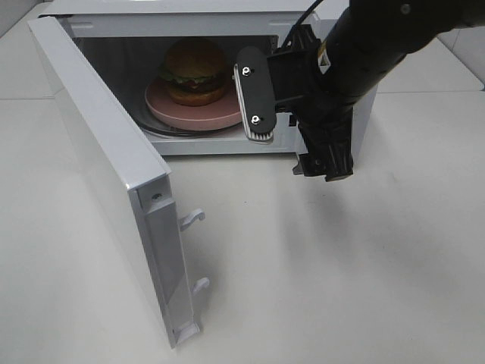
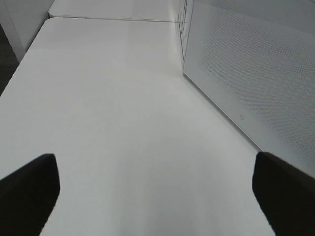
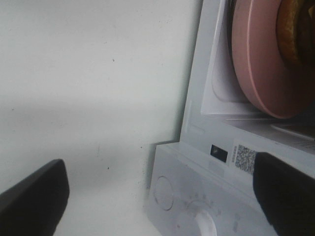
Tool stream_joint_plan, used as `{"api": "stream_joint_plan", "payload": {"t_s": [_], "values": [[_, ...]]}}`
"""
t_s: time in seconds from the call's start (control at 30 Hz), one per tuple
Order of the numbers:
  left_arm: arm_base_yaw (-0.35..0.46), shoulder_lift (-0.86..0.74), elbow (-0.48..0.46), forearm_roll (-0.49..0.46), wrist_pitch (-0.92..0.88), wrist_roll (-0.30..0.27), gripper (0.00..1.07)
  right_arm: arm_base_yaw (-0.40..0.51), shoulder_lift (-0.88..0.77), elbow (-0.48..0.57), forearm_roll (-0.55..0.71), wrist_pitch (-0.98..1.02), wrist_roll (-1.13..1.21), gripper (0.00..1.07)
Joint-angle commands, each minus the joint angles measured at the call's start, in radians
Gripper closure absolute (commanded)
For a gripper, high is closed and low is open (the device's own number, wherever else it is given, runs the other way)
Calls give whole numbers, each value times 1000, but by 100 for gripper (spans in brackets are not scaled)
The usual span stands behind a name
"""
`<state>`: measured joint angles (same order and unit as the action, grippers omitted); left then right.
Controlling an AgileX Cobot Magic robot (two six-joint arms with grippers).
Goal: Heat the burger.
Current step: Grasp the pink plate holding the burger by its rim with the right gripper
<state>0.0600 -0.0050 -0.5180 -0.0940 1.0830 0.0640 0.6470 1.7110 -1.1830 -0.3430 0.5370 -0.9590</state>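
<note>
Burger sits on a pink plate inside the open microwave. Left gripper hangs spread over bare table – right gripper also spread, beside the microwave front.

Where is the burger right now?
In the high view, the burger sits on a pink plate inside the open microwave, at the back of the table, just left of the right tool.
</note>
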Motion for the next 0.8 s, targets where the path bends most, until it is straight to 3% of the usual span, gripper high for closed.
{"api": "stream_joint_plan", "payload": {"t_s": [0.03, 0.8], "values": [[2, -18, 0, -6, -13, -3, 7, 9, 44, -46, -8, -10, 18, 10], [2, -18, 0, -6, -13, -3, 7, 31, 291, -303, -21, -30, 90, 11]]}}
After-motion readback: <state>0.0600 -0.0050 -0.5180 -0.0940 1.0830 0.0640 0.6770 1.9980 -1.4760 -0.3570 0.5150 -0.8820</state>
